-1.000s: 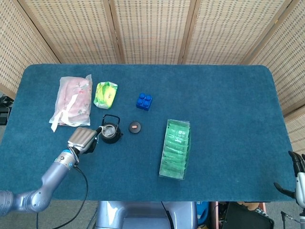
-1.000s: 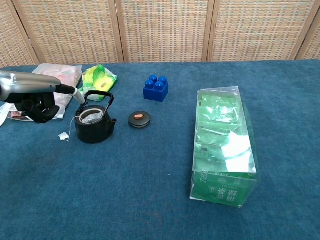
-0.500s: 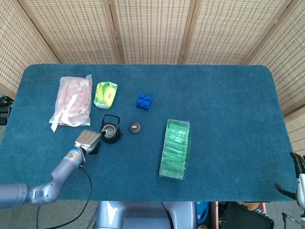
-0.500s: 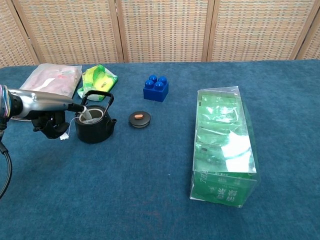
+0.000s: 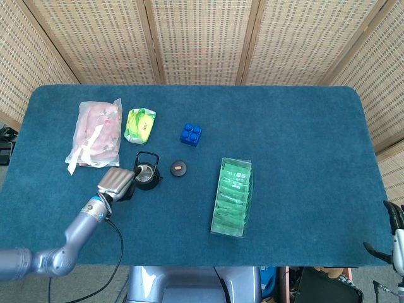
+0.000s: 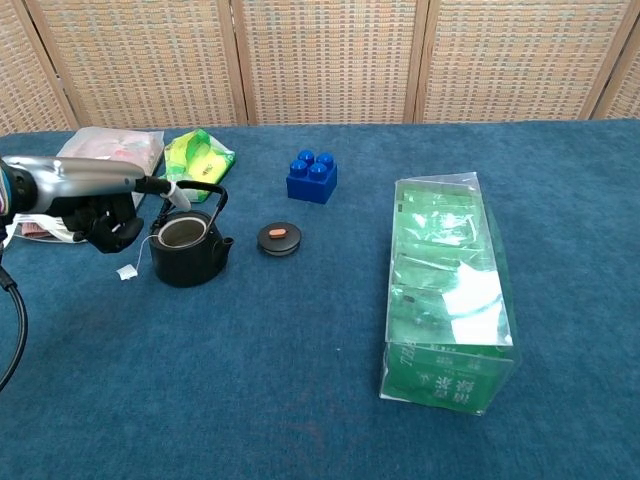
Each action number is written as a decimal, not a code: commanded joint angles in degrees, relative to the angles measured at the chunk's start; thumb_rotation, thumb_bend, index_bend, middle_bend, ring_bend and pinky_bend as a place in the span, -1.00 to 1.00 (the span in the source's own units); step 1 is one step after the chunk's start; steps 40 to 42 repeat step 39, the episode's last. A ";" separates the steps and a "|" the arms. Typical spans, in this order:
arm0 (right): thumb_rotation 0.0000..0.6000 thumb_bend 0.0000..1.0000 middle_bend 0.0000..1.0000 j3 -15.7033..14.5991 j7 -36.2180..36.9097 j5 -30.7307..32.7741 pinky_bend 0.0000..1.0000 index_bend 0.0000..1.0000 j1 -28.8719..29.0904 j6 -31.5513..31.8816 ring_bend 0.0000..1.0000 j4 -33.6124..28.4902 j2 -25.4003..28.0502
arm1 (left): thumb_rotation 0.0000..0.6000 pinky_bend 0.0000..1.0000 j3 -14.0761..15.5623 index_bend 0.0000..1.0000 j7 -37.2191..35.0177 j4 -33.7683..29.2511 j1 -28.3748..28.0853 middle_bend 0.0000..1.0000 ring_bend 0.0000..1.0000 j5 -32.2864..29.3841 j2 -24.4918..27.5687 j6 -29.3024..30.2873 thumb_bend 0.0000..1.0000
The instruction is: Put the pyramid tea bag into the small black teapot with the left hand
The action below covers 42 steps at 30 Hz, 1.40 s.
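The small black teapot [image 6: 188, 252] stands uncovered at the table's left, seen also in the head view as teapot [image 5: 146, 176]. Its lid [image 6: 279, 238] lies on the cloth just to its right. My left hand [image 6: 95, 207] reaches in from the left and holds nothing, its fingertips just above the pot's mouth beside the raised handle. The pyramid tea bag's paper tag [image 6: 127, 272] lies on the cloth left of the pot, its string running up. My right hand [image 5: 392, 228] hangs off the table's lower right edge with fingers apart, holding nothing.
A clear box of green tea sachets [image 6: 450, 290] stands to the right. A blue brick [image 6: 311, 176] sits behind the lid. A green packet [image 6: 197, 155] and a pink packet [image 6: 110, 150] lie behind the pot and my left hand.
The tea bag sat in the pot's mouth a second ago. My left hand dipped toward the pot and has now risen, empty, having pushed the bag down into the pot.
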 commanded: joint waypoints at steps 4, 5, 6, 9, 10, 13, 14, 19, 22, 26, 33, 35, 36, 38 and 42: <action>0.91 -0.98 -0.60 0.07 -0.01 -0.15 -0.69 -0.76 0.12 0.03 -0.82 0.02 0.02 | 1.00 0.23 -0.60 -0.78 -4.15 -3.01 4.16 0.38 0.28 7.42 1.77 5.45 0.50; 0.91 -0.99 -0.60 0.12 -0.01 -0.19 -0.69 -0.76 0.15 0.08 -0.82 0.02 0.04 | 1.00 0.20 -0.48 -0.79 -4.61 -3.54 4.86 0.29 0.20 8.47 2.15 6.43 0.50; 0.92 -0.99 -0.60 0.17 0.02 -0.26 -0.69 -0.76 0.19 0.14 -0.82 0.03 0.10 | 1.00 0.16 -0.24 -0.79 -5.78 -4.51 6.37 0.21 0.13 10.62 2.78 8.41 0.50; 0.92 -0.99 -0.60 0.34 0.17 -0.63 -0.69 -0.76 0.35 0.41 -0.82 0.14 0.29 | 1.00 -0.02 1.25 -0.79 -9.73 -6.38 12.56 -0.03 -0.11 17.57 4.35 17.12 0.50; 0.92 -0.99 -0.60 0.36 0.18 -0.72 -0.69 -0.76 0.38 0.47 -0.82 0.13 0.32 | 1.00 -0.14 1.56 -0.79 -10.15 -6.51 13.36 -0.13 -0.22 18.29 4.65 17.89 0.50; 0.93 -0.99 -0.60 0.37 0.04 -1.26 -0.69 -0.76 0.57 0.71 -0.82 0.00 0.44 | 1.00 -0.43 2.39 -0.79 -11.30 -6.87 16.20 -0.39 -0.49 20.55 5.69 20.82 0.45; 0.92 -0.99 -0.60 0.38 -0.08 -1.51 -0.69 -0.76 0.67 0.79 -0.82 -0.09 0.48 | 1.00 -0.48 2.67 -0.79 -11.69 -6.94 17.28 -0.45 -0.55 21.39 5.96 21.99 0.42; 0.92 -0.99 -0.60 0.42 -0.48 -2.67 -0.69 -0.76 1.29 1.01 -0.82 -0.52 0.66 | 1.00 -0.91 4.85 -0.79 -12.83 -6.79 22.52 -0.75 -0.84 26.02 6.90 26.92 0.24; 0.92 -0.99 -0.60 0.39 -0.80 -3.42 -0.69 -0.76 1.72 1.10 -0.82 -0.75 0.60 | 1.00 -1.00 5.93 -0.79 -14.19 -6.23 26.04 -0.83 -0.93 28.88 6.86 30.13 0.16; 0.92 -0.99 -0.60 0.03 -1.70 -5.52 -0.69 -0.76 2.10 2.14 -0.82 -1.65 0.52 | 1.00 -1.00 8.02 -0.79 -16.29 -4.38 32.48 -0.90 -0.99 34.23 5.71 37.41 0.10; 0.91 -0.98 -0.60 -0.84 -3.94 -8.19 -0.69 -0.76 2.13 3.68 -0.82 -4.02 1.09 | 1.00 -1.00 9.66 -0.79 -18.13 -4.53 38.92 -0.93 -1.00 37.80 6.04 41.25 0.06; 0.91 -0.98 -0.60 -1.10 -4.39 -8.84 -0.69 -0.76 2.19 3.88 -0.82 -4.52 1.10 | 1.00 -1.00 10.19 -0.79 -17.98 -4.44 40.45 -0.94 -1.00 39.36 5.90 42.03 0.06; 0.91 -0.99 -0.60 -1.19 -4.48 -8.94 -0.69 -0.76 2.25 3.80 -0.82 -4.60 1.09 | 1.00 -1.00 10.33 -0.79 -17.83 -4.43 40.96 -0.94 -1.00 39.95 5.84 42.19 0.06; 0.92 -0.99 -0.60 -1.31 -4.57 -9.01 -0.69 -0.76 2.28 3.72 -0.82 -4.75 1.11 | 1.00 -1.00 10.31 -0.79 -17.86 -4.41 41.47 -0.94 -1.00 40.48 5.72 42.14 0.06; 0.92 -0.99 -0.60 -1.35 -4.61 -9.01 -0.69 -0.76 2.30 3.65 -0.82 -4.79 1.11 | 1.00 -1.00 10.25 -0.79 -17.92 -4.40 41.70 -0.94 -1.00 40.67 5.66 42.09 0.06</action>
